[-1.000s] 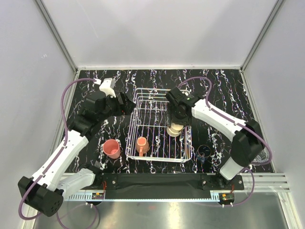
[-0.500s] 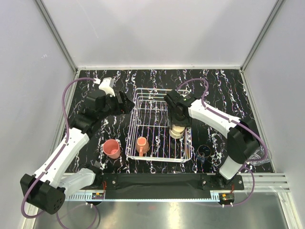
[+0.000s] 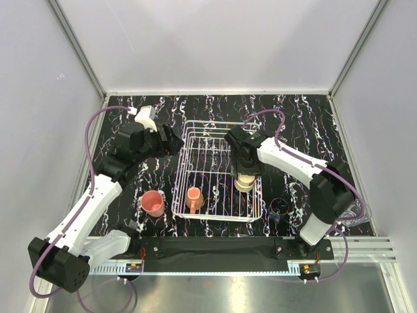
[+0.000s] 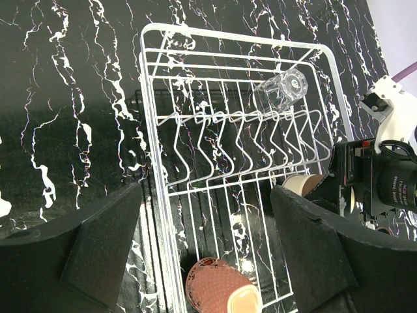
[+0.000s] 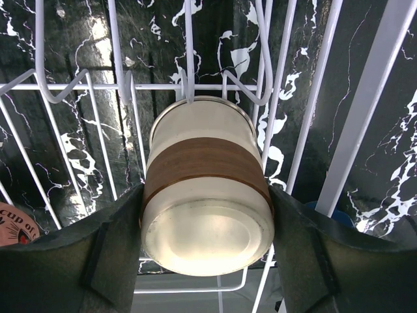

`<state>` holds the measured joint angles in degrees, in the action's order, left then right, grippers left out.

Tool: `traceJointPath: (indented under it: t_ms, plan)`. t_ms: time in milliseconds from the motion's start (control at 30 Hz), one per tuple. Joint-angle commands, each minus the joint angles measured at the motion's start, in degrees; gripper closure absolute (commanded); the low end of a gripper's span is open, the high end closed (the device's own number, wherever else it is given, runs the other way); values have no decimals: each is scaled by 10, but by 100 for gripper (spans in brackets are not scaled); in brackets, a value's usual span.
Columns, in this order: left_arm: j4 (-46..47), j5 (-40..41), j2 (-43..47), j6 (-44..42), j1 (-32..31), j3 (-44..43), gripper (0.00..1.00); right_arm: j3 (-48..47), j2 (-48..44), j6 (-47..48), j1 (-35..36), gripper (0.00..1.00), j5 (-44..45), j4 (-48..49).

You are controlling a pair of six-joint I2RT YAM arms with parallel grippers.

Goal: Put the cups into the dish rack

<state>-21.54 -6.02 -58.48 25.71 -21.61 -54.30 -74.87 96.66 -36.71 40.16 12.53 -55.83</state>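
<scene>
Right arm first: from its base off the near right corner of the dish rack (image 3: 208, 156) it folds up at the elbow and reaches leftward over the rack's right side, wrist tipped down. The right gripper (image 3: 245, 172) has its jaws spread fairly wide and clamped on the cream cup (image 5: 205, 189). The wrist view shows both fingers (image 5: 111, 248) pressed flat against the cup's sides. The cup has a brown band and its base faces the camera. Its mouth end meets the rack's bent tines, inside the rack along the right edge.

Now the left arm: it runs up the left of the rack, bends, and turns its wrist toward the rack's far left corner. The left gripper (image 3: 174, 142) hangs there above the wires with jaws wide apart, nothing between them and touching nothing.

The rest of the cups: an orange mug (image 3: 194, 197) lies inside the rack at the near left corner. A clear glass (image 4: 280, 91) lies on its side at the rack's far end. The pink tumbler (image 3: 153, 203) stands on the black marbled table (image 3: 313, 130) just left of the rack. The dark blue cup (image 3: 281, 207) stands just off the rack's near right corner. Something clear sits well to the right of the rack, too faint to name.
</scene>
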Motion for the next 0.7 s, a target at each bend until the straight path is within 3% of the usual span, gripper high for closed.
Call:
traceJointPath:
  t_ms: [0, 67, 167, 433, 667]
  plan:
    - [14, 0, 5, -2, 3, -19, 14, -11, -20, -2, 8, 24, 14, -2]
    - [16, 3, 8, -4, 4, -18, 13, -17, -23, -3, 11, 10, 19, -13]
    - [27, -12, 9, -1, 6, -12, 12, -22, -42, -7, 23, 0, 31, -22]
    - [15, 8, -6, 3, 15, -15, 7, -47, -141, -33, 71, 0, 47, -36]
    - [10, 36, -11, -6, 18, -15, 5, -13, -313, -70, 79, 0, 38, 41]
